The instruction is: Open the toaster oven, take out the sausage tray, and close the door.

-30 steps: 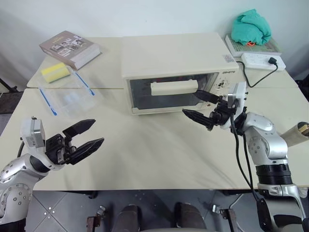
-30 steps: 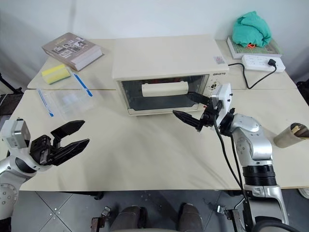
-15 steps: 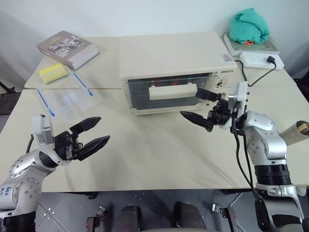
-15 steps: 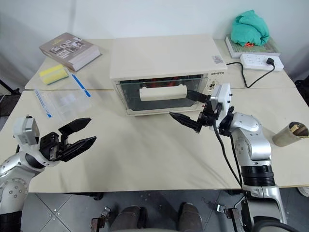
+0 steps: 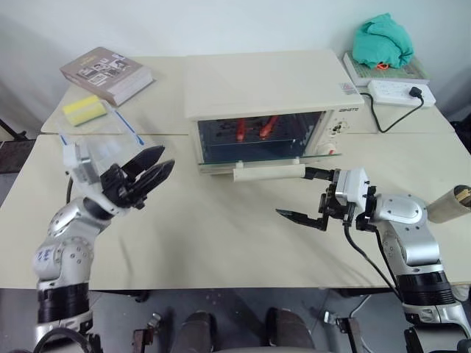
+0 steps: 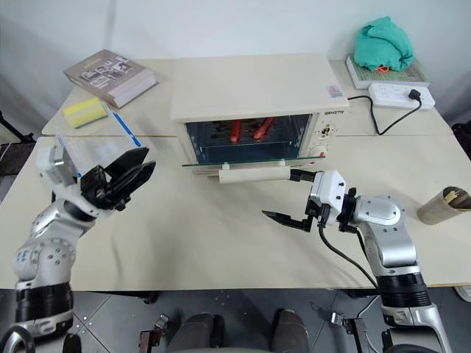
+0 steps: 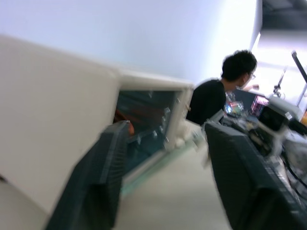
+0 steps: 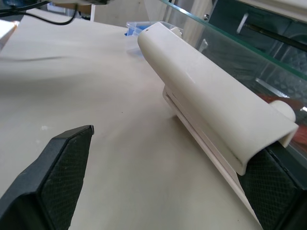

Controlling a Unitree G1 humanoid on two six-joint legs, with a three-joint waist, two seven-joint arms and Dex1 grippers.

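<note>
The cream toaster oven (image 5: 268, 103) sits at upper centre, its glass door (image 5: 268, 151) folded partway down. Inside lies the sausage tray (image 5: 254, 134) with two red sausages. Right gripper (image 5: 305, 195), fingers spread, flanks the handle's end; left gripper (image 5: 151, 170) hangs partly open, centre-left.

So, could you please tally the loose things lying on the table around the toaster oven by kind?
Books: 2, a brown-covered book and a pale book under the cloth
Yellow sponge: 1
Clear plastic box with blue clips: 1
Teal crumpled cloth: 1
White power strip: 1
Brown cylindrical holder: 1
Total: 7
</note>
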